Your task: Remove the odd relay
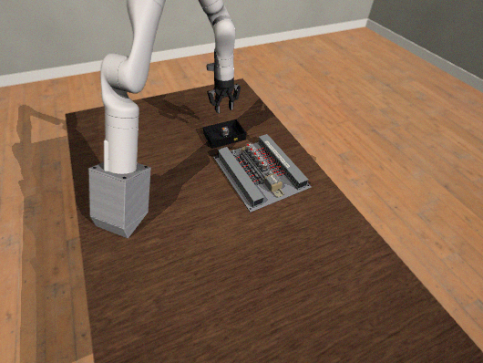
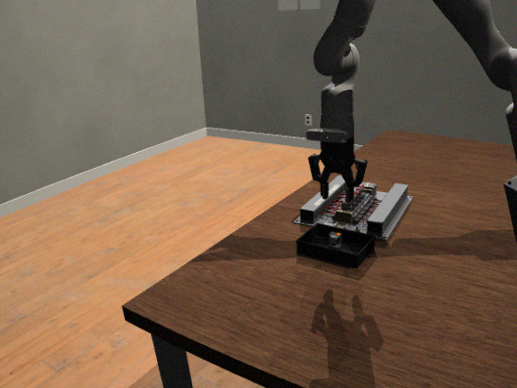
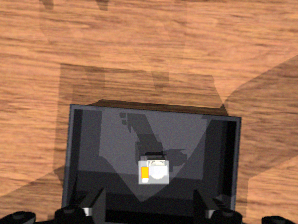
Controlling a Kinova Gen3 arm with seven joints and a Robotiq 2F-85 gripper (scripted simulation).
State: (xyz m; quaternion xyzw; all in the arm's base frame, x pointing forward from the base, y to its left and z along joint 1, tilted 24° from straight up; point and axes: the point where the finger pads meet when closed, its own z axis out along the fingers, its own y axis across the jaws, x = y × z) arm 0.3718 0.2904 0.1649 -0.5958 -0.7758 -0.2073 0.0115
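The relay with the orange button point(image 1: 224, 131) point(image 2: 335, 238) point(image 3: 154, 171) lies inside the black parts tray point(image 1: 219, 142) point(image 2: 332, 256) point(image 3: 75, 150). My gripper point(image 1: 224, 109) point(image 2: 338, 195) point(image 3: 149, 205) is open and empty. It hangs well above the tray, straight over the relay, with only the fingertips showing at the bottom edge of the wrist view. The grey relay panel point(image 1: 239, 177) point(image 2: 390, 210) lies flat on the table right beside the tray. It holds a row of relays with red buttons and one free socket at its near end.
The robot's grey base point(image 1: 119, 196) stands on the table to the left of the panel. The dark wooden table point(image 1: 205, 283) point(image 2: 273, 312) has its edge close behind the tray. Wooden floor surrounds the table.
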